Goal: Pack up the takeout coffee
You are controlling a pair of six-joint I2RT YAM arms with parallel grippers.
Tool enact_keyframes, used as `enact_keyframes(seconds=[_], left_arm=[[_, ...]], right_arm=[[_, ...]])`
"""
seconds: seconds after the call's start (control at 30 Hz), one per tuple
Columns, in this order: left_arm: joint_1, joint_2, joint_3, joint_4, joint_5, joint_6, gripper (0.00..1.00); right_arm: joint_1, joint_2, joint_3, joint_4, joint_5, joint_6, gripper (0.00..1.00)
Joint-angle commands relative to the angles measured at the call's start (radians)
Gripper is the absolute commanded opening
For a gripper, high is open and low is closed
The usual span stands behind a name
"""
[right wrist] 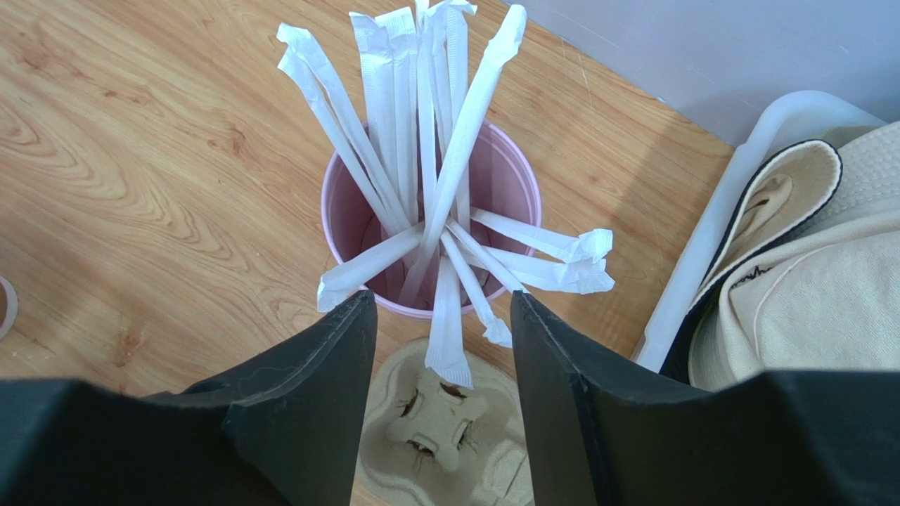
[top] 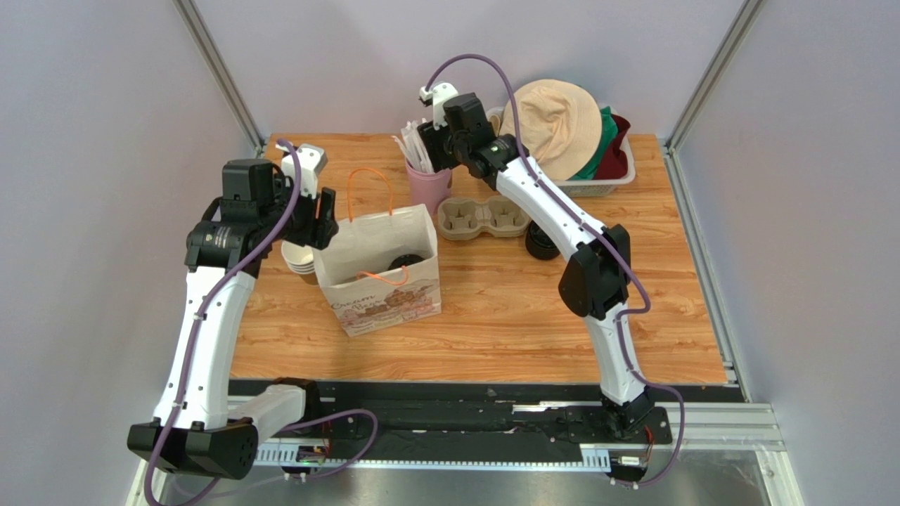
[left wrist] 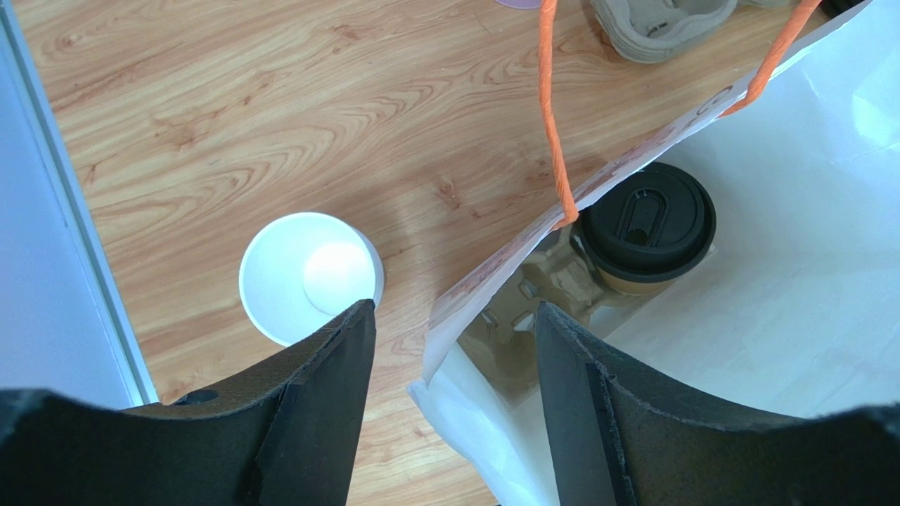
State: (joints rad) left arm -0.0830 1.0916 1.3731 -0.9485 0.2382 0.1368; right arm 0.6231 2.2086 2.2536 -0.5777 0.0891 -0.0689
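the takeout coffee [top: 401, 261] stands inside the white paper bag [top: 382, 293] left of centre in the top view, its black lid showing, seated in a cardboard tray [left wrist: 533, 300] at the bag's bottom. the left jaws stand open and hold nothing above the bag's left rim, with a lidless paper cup [left wrist: 308, 276] on the counter [top: 507, 306] just beside the bag. the right jaws, likewise open and holding nothing, hang over a pink cup [right wrist: 512, 190] of wrapped straws at the upper middle, next to a cardboard cup carrier [top: 483, 218].
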Motion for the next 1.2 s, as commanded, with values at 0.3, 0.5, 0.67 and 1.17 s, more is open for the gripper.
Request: enact_keyframes(seconds=[0.3, 0.5, 0.67, 1.17], left_arm=[[0.022, -0.018, -0.005, 0.031, 0.033, -0.011, 0.66], [0.023, -0.012, -0.005, 0.034, 0.039, -0.013, 0.66], [0.023, -0.012, -0.012, 0.037, 0.041, -0.014, 0.66], [0.037, -0.016, -0.025, 0.043, 0.055, -0.019, 0.66]], right_arm=[[-0.002, -0.001, -0.054, 0.038, 0.018, -0.002, 0.49], [-0.002, -0.006, -0.065, 0.039, 0.009, 0.003, 0.46], [-0.002, 0.000, -0.045, 0.038, 0.009, 0.006, 0.39], [-0.002, 0.016, 0.001, 0.024, -0.012, 0.001, 0.38]])
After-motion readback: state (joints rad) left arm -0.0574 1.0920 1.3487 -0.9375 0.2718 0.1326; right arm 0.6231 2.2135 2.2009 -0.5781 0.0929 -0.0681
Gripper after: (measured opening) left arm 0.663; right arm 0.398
